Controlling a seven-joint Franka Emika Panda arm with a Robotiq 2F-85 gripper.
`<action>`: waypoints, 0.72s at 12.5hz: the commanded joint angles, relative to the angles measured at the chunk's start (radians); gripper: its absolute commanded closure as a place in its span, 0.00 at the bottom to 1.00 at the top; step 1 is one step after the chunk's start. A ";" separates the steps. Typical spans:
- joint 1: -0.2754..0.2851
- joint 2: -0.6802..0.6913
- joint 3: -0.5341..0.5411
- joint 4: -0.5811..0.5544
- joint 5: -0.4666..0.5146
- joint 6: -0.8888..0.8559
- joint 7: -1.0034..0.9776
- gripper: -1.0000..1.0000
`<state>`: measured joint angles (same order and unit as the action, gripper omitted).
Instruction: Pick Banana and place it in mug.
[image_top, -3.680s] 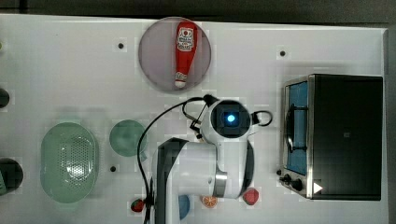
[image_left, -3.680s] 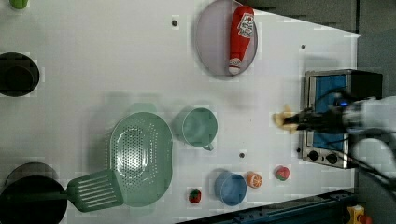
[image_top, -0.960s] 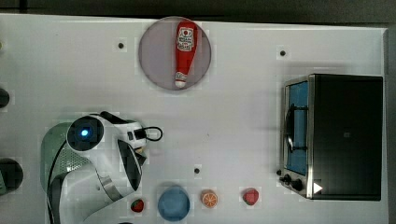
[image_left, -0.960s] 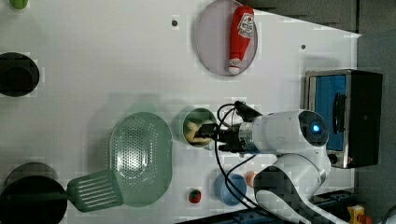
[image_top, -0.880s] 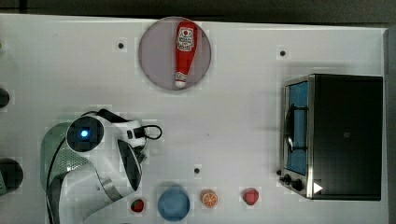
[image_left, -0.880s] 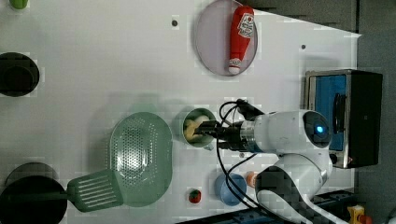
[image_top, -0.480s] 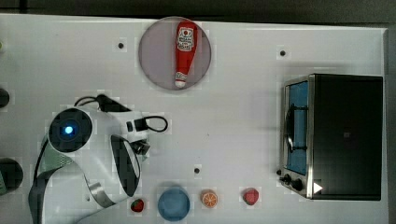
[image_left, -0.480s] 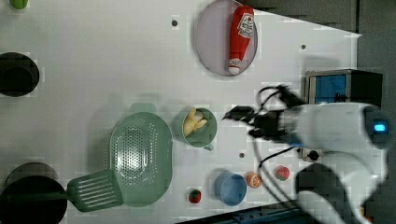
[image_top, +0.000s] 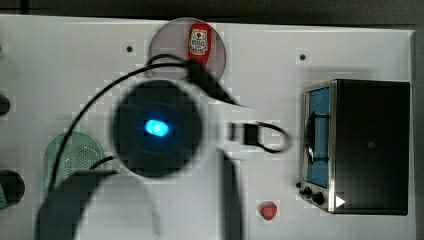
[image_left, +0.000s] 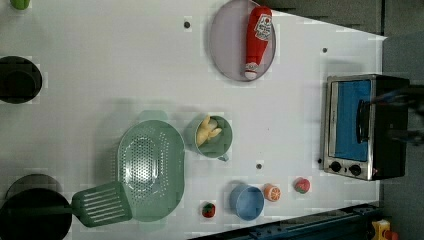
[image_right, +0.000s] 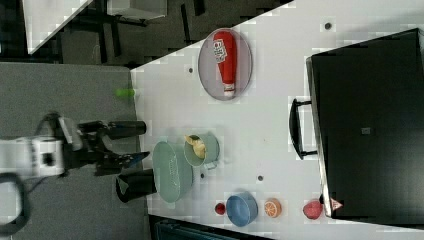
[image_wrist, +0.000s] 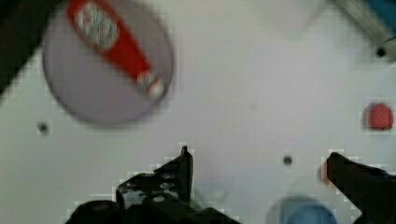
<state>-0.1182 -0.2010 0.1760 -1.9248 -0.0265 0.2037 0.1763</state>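
With the banana (image_left: 208, 131) sitting inside the mug (image_left: 214, 137) and the jaws spread empty, apparently well clear, the task looks done.

banana (image_left: 207, 130) 1 | mug (image_left: 220, 145) 1 | ketchup bottle (image_left: 256, 40) 1 | blue cup (image_left: 247, 202) 1 (round) | toaster oven (image_left: 357, 127) 1

Glossy plastic mug (image_left: 215, 137); brushed-metal toaster oven (image_left: 350, 125); matt white table (image_left: 100, 75).
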 joint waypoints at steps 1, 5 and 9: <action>0.000 -0.010 -0.117 0.019 0.023 -0.077 0.004 0.00; 0.001 -0.021 -0.142 0.020 0.027 -0.140 -0.077 0.00; 0.004 -0.019 -0.128 0.017 0.027 -0.140 -0.077 0.00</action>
<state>-0.1346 -0.2177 0.0317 -1.9141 0.0046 0.0640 0.1302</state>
